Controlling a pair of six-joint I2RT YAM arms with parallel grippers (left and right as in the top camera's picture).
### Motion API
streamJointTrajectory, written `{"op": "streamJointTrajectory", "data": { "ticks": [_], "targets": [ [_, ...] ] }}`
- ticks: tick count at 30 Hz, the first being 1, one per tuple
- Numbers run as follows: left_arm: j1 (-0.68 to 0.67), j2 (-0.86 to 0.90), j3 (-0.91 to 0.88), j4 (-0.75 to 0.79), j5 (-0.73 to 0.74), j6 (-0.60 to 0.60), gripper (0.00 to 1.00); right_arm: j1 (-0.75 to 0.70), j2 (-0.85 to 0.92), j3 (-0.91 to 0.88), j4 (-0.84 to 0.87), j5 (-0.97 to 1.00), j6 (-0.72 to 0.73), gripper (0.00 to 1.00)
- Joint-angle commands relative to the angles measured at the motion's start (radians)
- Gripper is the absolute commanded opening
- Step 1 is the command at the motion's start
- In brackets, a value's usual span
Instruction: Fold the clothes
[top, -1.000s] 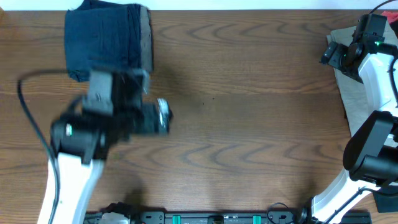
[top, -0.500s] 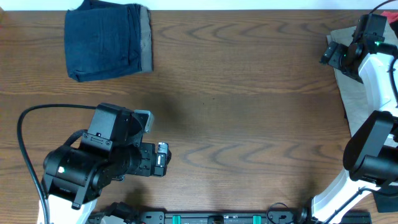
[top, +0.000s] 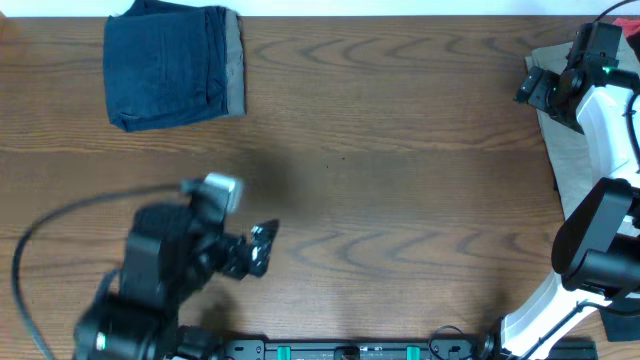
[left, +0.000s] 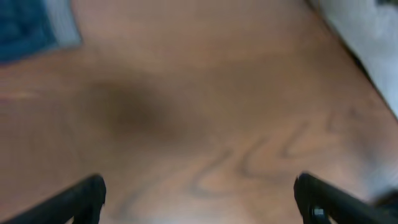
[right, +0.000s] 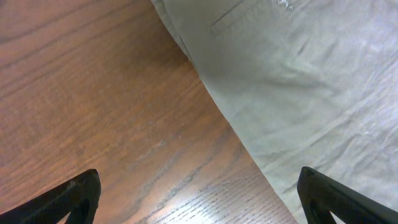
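Observation:
A folded dark navy blue pair of shorts (top: 173, 65) lies at the far left corner of the table; its corner shows blurred in the left wrist view (left: 31, 28). A grey-olive pair of shorts (top: 575, 140) lies at the right edge and fills the upper right of the right wrist view (right: 298, 74). My left gripper (top: 258, 250) is open and empty over bare wood near the front left; its view (left: 199, 199) is blurred. My right gripper (top: 530, 88) is open and empty at the far right, above the edge of the grey-olive shorts, its fingers apart in the right wrist view (right: 199, 199).
The wooden table (top: 400, 200) runs across the view. A black cable (top: 60, 215) trails from the left arm. The right arm's base (top: 600, 250) stands at the front right.
The left arm has pulled back from the navy shorts toward the front of the table and turned. The right arm has not moved.

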Motion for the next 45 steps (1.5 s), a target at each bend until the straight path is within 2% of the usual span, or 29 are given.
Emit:
{"op": "streamJointTrajectory", "data": {
  "ticks": [1, 6, 8, 15, 25, 31, 45],
  "targets": [
    [0.087, -0.178, -0.154, 0.01, -0.008, 0.045, 0.98, -0.003, 0.004, 0.01, -0.003, 0.006, 0.003, 0.99],
    [0.204, -0.412, -0.307, 0.021, -0.016, 0.047, 0.98, -0.003, 0.004, 0.01, -0.003, 0.006, 0.003, 0.99],
    [0.224, -0.476, -0.352, 0.071, -0.058, 0.049, 0.98, -0.003, 0.004, 0.01, -0.003, 0.006, 0.003, 0.99],
    [0.286, -0.649, -0.525, 0.271, -0.064, 0.049, 0.98, -0.003, 0.004, 0.01, -0.003, 0.006, 0.003, 0.99],
    [0.302, -0.648, -0.763, 0.676, -0.055, 0.049, 0.98, -0.003, 0.004, 0.01, -0.003, 0.006, 0.003, 0.99],
    [0.325, -0.648, -0.864, 0.824, -0.056, 0.049, 0.98, -0.003, 0.004, 0.01, -0.003, 0.006, 0.003, 0.99],
    [0.378, -0.648, -0.883, 0.792, -0.065, 0.049, 0.98, -0.003, 0.004, 0.01, -0.003, 0.006, 0.003, 0.99]
  ]
}}
